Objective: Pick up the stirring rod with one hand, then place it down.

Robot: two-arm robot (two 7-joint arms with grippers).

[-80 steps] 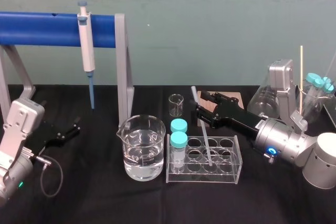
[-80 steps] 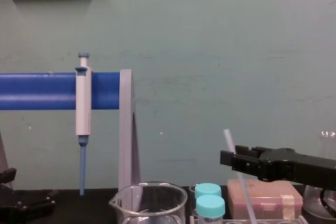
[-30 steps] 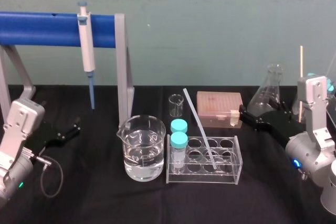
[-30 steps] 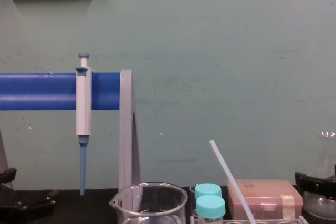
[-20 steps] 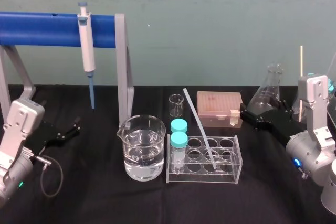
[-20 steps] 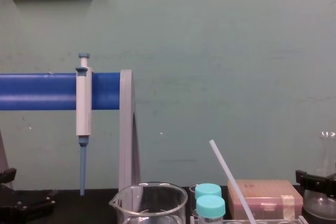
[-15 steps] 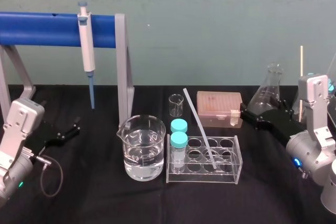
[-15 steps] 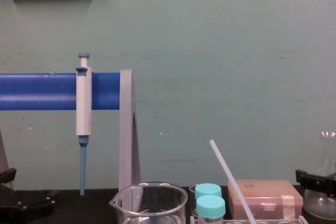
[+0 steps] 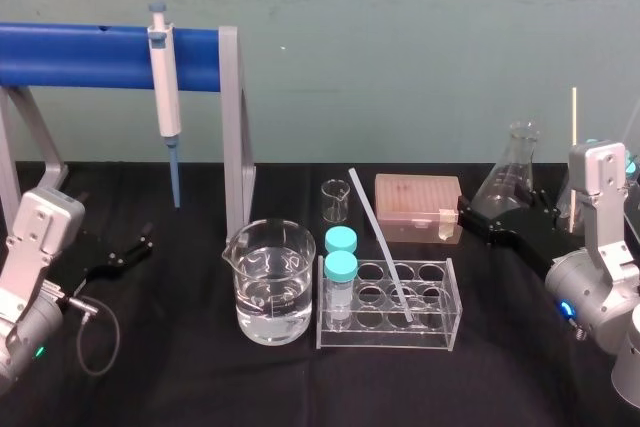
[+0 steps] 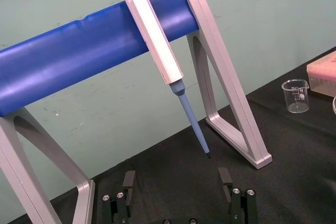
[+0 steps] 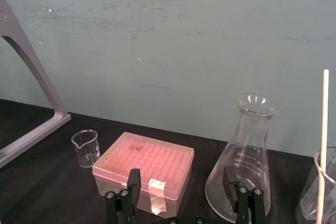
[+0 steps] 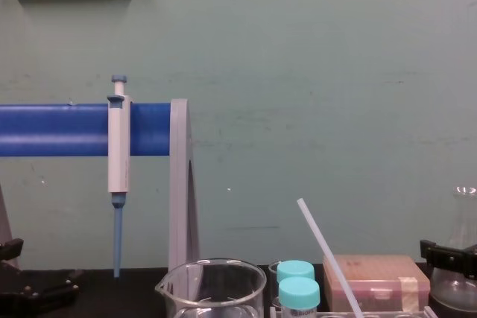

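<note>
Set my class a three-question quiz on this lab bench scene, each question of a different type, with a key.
1. True or false: the stirring rod leans tilted in the clear rack.
2. The right gripper is: A shut on the rod; B open, by the pink box; C shut, empty.
3. Fill in: the pipette hangs from a ___ bar.
Key: 1 true; 2 B; 3 blue.
Note: the left gripper sits parked, open, at the table's left.

Left hand [image 9: 140,245]; right hand [image 9: 466,219] (both spread wide)
</note>
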